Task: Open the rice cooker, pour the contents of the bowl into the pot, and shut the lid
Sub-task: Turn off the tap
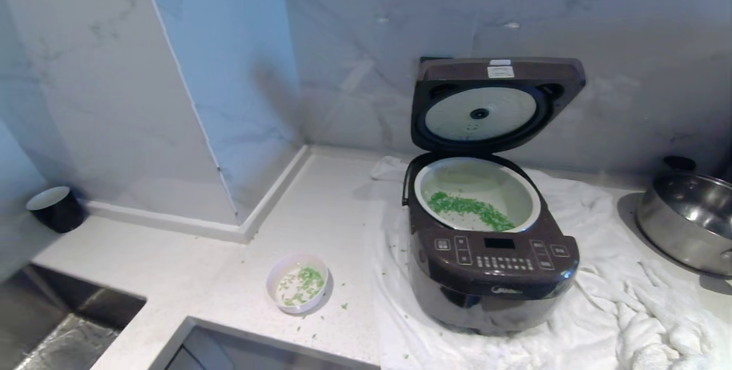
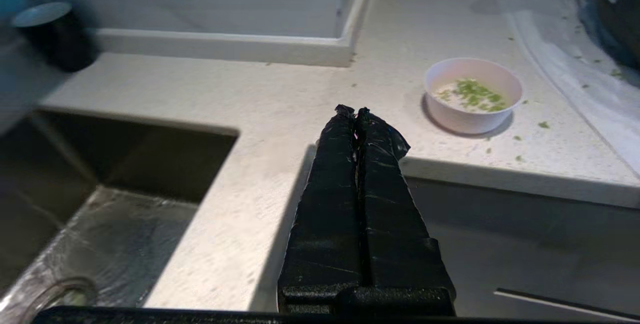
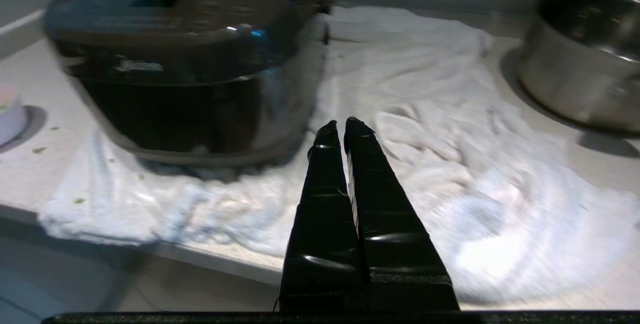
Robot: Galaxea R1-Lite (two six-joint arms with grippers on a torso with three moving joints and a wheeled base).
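The dark rice cooker (image 1: pixel 494 278) (image 3: pixel 190 68) stands on a white towel with its lid (image 1: pixel 494 101) raised, white disc showing. Green contents (image 1: pixel 469 209) lie in its white pot (image 1: pixel 529 187). To the cooker's left, the small pale bowl (image 1: pixel 273 278) (image 2: pixel 457 119) sits near the counter's front edge, a few green bits (image 1: pixel 303 284) (image 2: pixel 472 94) left inside. My left gripper (image 2: pixel 352 110) is shut and empty, hanging before the counter edge, short of the bowl. My right gripper (image 3: pixel 341 124) is shut and empty, in front of the towel beside the cooker. Neither arm shows in the head view.
A steel pot (image 1: pixel 686 221) (image 3: pixel 582 58) stands at the far right. A black cup (image 1: pixel 54 209) (image 2: pixel 55 33) sits in the left corner by the wall. A sink (image 1: pixel 63 324) (image 2: pixel 100 224) opens at the front left. Green bits (image 1: pixel 344 305) are scattered around the bowl. The white towel (image 1: pixel 617 307) spreads rightward.
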